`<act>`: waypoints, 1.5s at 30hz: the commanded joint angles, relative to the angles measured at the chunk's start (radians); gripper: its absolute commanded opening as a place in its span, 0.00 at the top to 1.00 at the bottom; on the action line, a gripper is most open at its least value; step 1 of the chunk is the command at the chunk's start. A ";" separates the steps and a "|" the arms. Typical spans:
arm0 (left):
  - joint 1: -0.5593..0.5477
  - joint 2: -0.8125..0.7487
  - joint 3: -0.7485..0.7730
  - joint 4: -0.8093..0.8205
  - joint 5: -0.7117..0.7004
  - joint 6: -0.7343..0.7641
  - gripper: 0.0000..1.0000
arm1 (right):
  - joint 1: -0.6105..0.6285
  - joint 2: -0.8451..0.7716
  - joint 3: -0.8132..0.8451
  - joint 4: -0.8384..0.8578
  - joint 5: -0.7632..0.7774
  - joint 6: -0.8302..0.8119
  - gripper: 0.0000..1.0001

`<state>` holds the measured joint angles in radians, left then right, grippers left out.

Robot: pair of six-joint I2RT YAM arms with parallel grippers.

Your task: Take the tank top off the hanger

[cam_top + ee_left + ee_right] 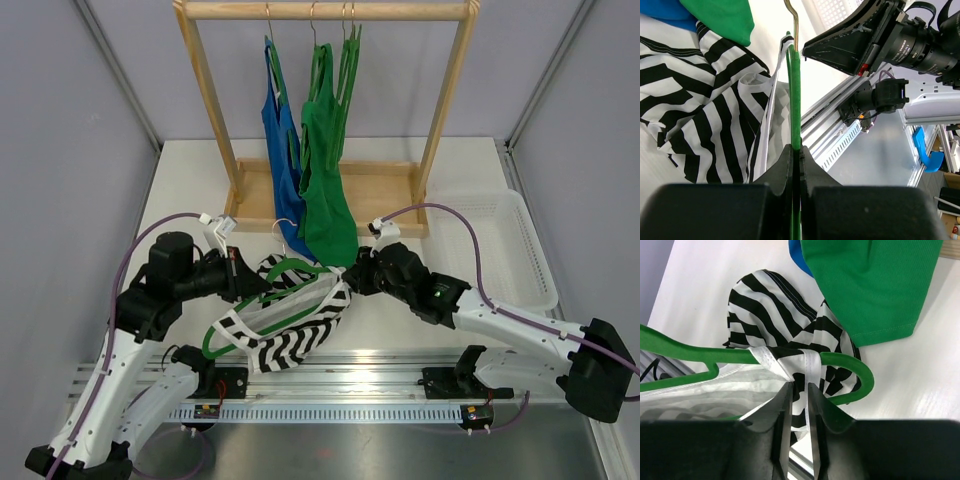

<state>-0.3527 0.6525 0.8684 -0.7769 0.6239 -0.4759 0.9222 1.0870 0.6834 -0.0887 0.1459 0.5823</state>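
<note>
The left gripper [796, 150] is clamping the green hanger [795, 95] between shut fingers while the right gripper [799, 390] has the striped tank top [765, 305] between part-open fingers.

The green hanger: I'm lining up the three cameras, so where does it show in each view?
Top external: green hanger low, left of centre, lying at a slant.
Left wrist: a narrow upright strip through the middle.
Right wrist: a bar from the left edge, curving down at the right.
Shared landmark: the striped tank top hung on it.
</note>
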 commanded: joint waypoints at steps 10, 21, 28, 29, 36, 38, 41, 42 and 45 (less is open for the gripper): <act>-0.005 -0.007 0.017 0.039 0.007 0.014 1.00 | 0.007 0.065 0.054 0.073 -0.077 -0.001 0.43; -0.005 0.002 0.038 -0.007 -0.044 0.049 1.00 | 0.007 0.071 0.077 -0.018 0.024 -0.015 1.00; -0.005 -0.020 0.072 -0.042 0.100 0.114 1.00 | -0.144 0.091 0.151 -0.310 0.239 0.007 1.00; -0.005 -0.028 0.078 -0.044 0.152 0.129 1.00 | -0.181 0.096 0.156 -0.330 0.228 0.004 1.00; -0.008 -0.089 0.142 -0.024 0.168 0.129 1.00 | -0.213 0.146 0.188 -0.397 0.167 -0.027 1.00; -0.006 -0.116 0.164 0.002 0.110 0.115 1.00 | -0.214 0.137 0.171 -0.401 0.149 -0.024 1.00; -0.006 -0.166 0.150 0.105 0.117 0.094 1.00 | -0.224 0.094 0.142 -0.384 0.112 -0.007 1.00; -0.006 -0.177 0.146 0.140 0.152 0.074 1.00 | -0.229 0.073 0.136 -0.381 0.077 -0.007 1.00; -0.006 -0.223 0.117 0.273 0.139 0.008 1.00 | -0.237 0.025 0.139 -0.362 -0.010 -0.018 1.00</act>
<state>-0.3557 0.4824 0.9680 -0.7425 0.7170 -0.3847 0.7143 1.1679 0.8299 -0.4339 0.1692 0.5827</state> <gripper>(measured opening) 0.024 0.012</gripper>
